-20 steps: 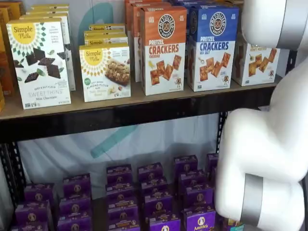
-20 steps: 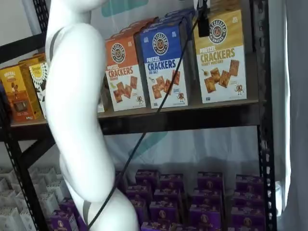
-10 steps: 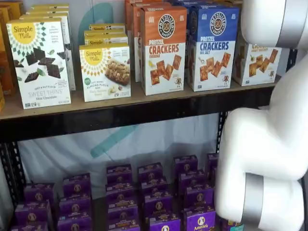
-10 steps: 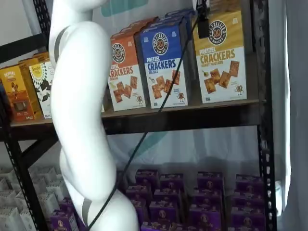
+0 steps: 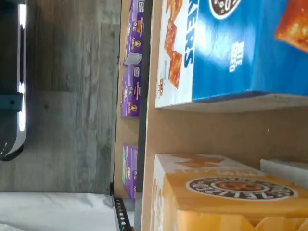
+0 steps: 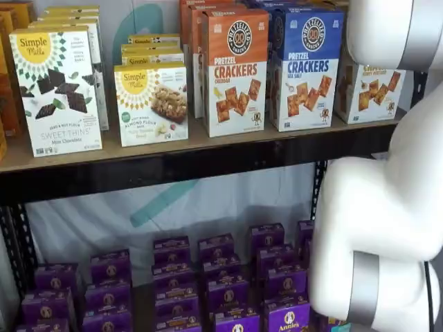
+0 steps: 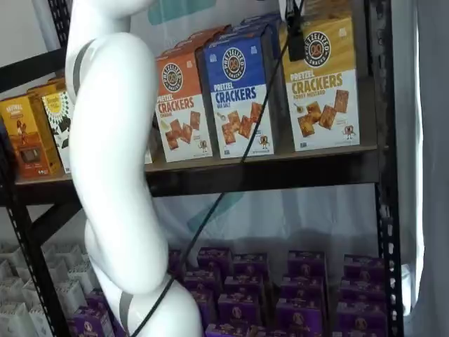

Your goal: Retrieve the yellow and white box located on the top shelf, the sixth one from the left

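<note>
The yellow and white box (image 7: 323,84) stands at the right end of the top shelf (image 7: 266,172), apart from the blue box. In a shelf view the arm hides its upper part, so only the white lower part of the yellow and white box (image 6: 370,90) shows. Up close in the wrist view, the yellow and white box (image 5: 231,202) shows its logo, apart from the blue box (image 5: 240,48). My gripper (image 7: 296,31) hangs from above as a single black finger with a cable, in front of the box's upper left corner. It is open and holds nothing.
An orange box (image 7: 181,105) and a blue box (image 7: 238,91) stand left of the target. Simple Mills boxes (image 6: 55,90) fill the shelf's left part. Purple boxes (image 6: 208,283) sit on the lower level. My white arm (image 7: 112,161) blocks much of both shelf views.
My arm's white links have shifted slightly in both shelf views. The black finger stays before the yellow box, and the box has tipped slightly forward.
</note>
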Controlling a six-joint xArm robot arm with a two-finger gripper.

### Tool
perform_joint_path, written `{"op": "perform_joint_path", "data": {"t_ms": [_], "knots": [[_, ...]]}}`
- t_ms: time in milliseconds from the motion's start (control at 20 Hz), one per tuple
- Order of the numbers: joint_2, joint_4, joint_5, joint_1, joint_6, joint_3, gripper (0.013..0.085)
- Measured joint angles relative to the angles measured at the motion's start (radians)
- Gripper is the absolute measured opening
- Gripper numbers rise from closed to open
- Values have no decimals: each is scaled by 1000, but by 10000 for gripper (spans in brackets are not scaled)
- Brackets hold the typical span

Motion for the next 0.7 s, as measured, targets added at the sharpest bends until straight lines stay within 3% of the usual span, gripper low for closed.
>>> {"op": "perform_joint_path", "data": {"t_ms": [250,500,700], "knots": [[-5,4,-6,-6,-6,7,850],[-7,3,-8,-9,-9,10,690],[-4,5,-6,-10,-9,7,690]]}}
